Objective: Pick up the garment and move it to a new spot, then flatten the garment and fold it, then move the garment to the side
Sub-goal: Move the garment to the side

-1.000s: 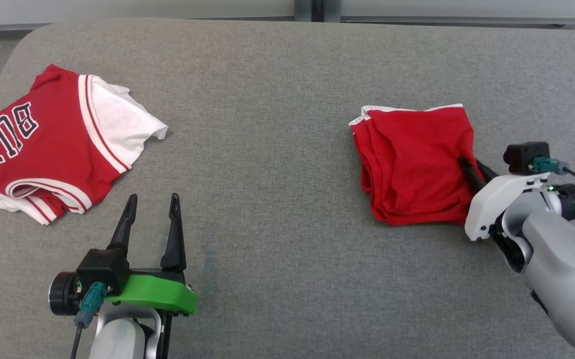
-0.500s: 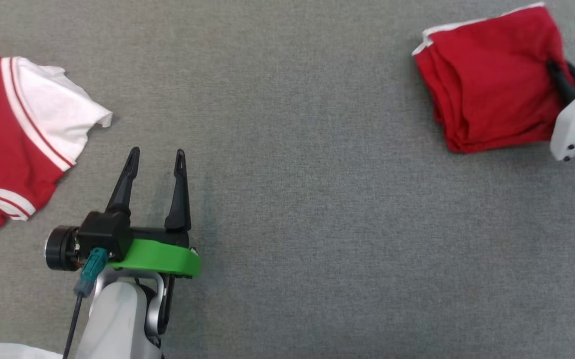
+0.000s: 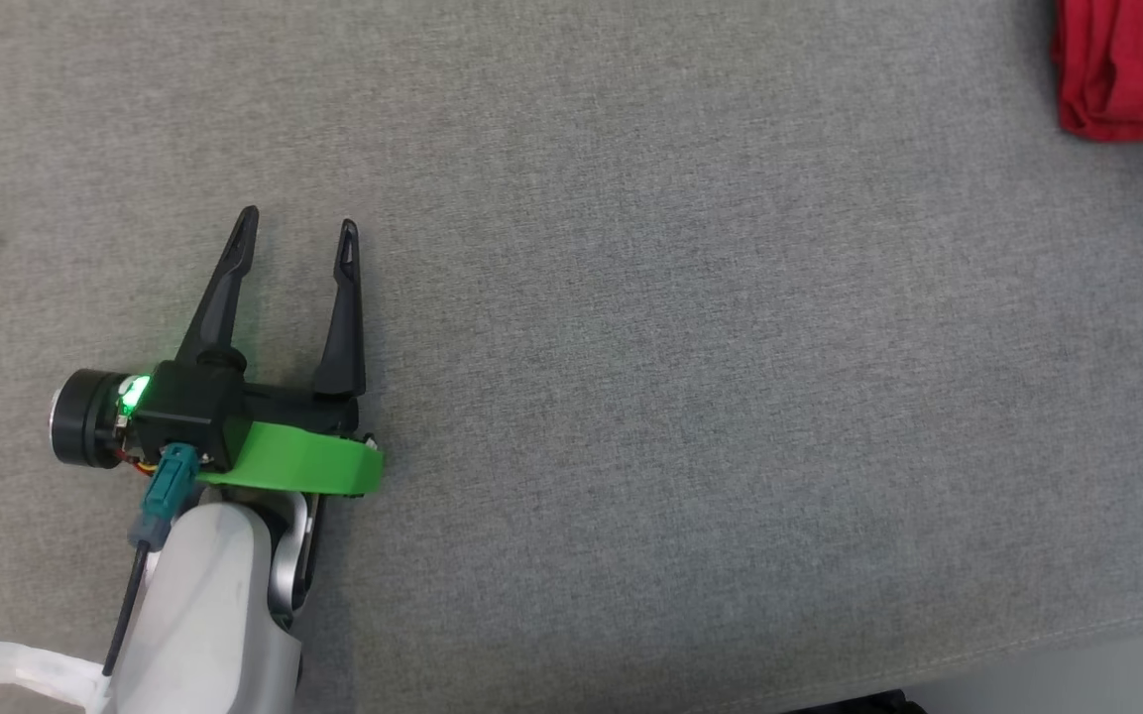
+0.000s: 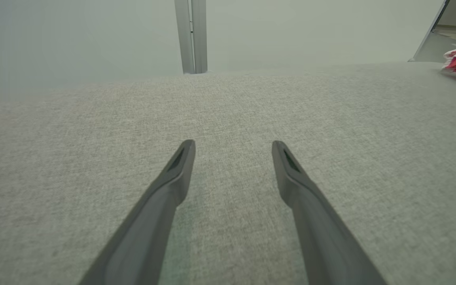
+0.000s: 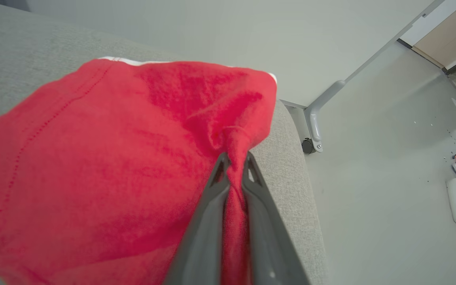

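The head camera has swung since a second ago, so the folded red garment (image 3: 1126,69) now lies cropped in the upper right corner, on the grey worktop (image 3: 680,347). The right pincer (image 5: 233,158) is clamped on a bunched fold at its edge. The left pincer (image 3: 298,218) gapes wide at lower left.

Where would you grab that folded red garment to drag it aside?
Pinch the edge nearest the rim of the table, coming in low from that side. The folded red garment lies flat in layers, so only a bunched edge offers purchase; the right gripper is shut on such a pinch.
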{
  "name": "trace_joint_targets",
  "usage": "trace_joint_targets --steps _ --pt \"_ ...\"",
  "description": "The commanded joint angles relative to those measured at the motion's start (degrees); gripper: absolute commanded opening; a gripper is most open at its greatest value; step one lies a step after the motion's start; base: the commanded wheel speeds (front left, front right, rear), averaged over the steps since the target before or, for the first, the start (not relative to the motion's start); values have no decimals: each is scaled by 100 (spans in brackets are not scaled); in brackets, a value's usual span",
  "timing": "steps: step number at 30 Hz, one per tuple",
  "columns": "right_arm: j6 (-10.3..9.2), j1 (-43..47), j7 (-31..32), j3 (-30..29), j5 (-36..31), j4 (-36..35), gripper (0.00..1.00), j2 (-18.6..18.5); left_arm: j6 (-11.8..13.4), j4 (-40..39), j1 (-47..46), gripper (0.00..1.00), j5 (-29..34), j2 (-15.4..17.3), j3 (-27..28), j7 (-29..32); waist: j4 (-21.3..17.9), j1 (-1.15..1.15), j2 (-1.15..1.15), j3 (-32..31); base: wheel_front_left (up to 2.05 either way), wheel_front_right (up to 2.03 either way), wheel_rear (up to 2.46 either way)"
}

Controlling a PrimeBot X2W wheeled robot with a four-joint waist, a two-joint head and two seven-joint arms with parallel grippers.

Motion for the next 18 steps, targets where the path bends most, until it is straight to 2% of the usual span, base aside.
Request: trace_joint_targets --steps 1,7,15,16,17,18 --pt "-13 -131 -53 20 43 21 0 -59 -36 -52 -46 100 23 67 30 -2 -283 -1 0 292 0 0 0" --pt "-13 -441 -48 114 -41 155 0 -231 -51 -188 44 100 87 98 30 3 -284 -1 0 370 0 0 0" --pt "-13 -919 79 279 -247 505 0 -253 -36 -303 86 100 107 70 -16 4 -181 -1 0 439 0 0 0" --pt "-14 -987 34 279 -281 541 40 -253 -31 -303 89 100 99 68 -11 4 -173 -1 0 441 0 0 0" --pt "-13 -1029 -8 291 -323 593 87 -236 -26 -302 92 100 89 62 -10 4 -163 -1 0 438 0 0 0" --pt "-13 -1037 -24 303 -344 646 100 -208 -22 -298 94 100 81 58 -10 4 -155 -1 0 430 0 0 0"
